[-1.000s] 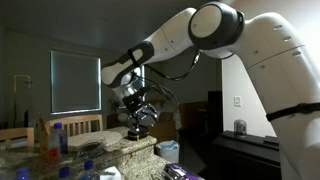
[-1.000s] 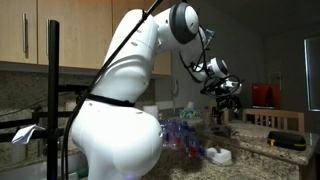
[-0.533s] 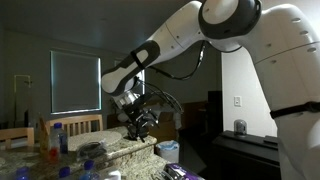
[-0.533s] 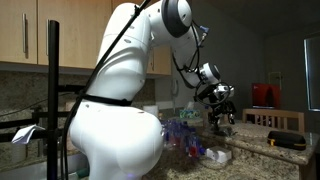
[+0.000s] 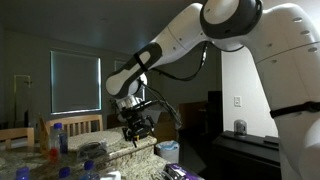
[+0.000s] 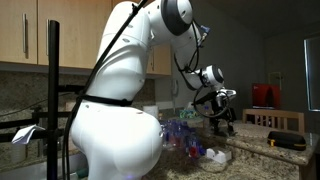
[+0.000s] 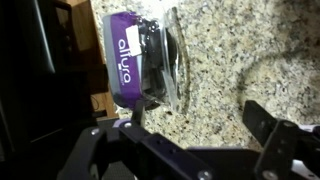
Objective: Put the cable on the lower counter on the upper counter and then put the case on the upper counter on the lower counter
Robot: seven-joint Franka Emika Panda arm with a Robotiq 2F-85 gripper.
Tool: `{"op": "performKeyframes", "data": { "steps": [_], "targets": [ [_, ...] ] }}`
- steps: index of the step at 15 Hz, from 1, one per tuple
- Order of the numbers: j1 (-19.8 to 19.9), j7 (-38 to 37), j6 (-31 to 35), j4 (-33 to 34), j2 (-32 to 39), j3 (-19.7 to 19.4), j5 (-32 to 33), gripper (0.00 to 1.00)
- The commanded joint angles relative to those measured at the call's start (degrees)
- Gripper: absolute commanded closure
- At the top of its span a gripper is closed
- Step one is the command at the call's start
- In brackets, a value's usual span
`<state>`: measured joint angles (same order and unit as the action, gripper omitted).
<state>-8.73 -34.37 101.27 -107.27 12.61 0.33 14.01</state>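
Observation:
My gripper point(image 7: 195, 118) is open, and only bare speckled granite shows between its black fingers. A thin dark shadow lies in a curve on the stone, just beyond the right finger. In both exterior views the gripper point(image 5: 137, 130) point(image 6: 220, 118) hangs close above the granite counter point(image 5: 115, 150), pointing down. A flat dark thing with rounded corners, which looks like the case point(image 6: 284, 141), lies on the counter off to the gripper's side. It does not show in the wrist view.
A clear container holding a purple packet point(image 7: 135, 55) sits on the stone near the left finger. Clear bottles with blue caps point(image 5: 55, 140) point(image 6: 180, 130) crowd the counter. A dark cabinet with a metal cup point(image 5: 240, 127) stands behind the arm.
The arm has swung and lowered, bringing the gripper down closer to the counter. The jaws stayed open.

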Motion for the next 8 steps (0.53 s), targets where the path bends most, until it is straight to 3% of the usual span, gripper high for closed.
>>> {"op": "performKeyframes", "data": {
  "steps": [1, 8],
  "targets": [
    [2.23, -2.96, 12.09, -5.31, -2.37, -0.44, -3.51, 0.00],
    [3.79, -12.64, 30.16, -1.23, 3.31, -3.93, -3.75, 0.00]
  ]
}}
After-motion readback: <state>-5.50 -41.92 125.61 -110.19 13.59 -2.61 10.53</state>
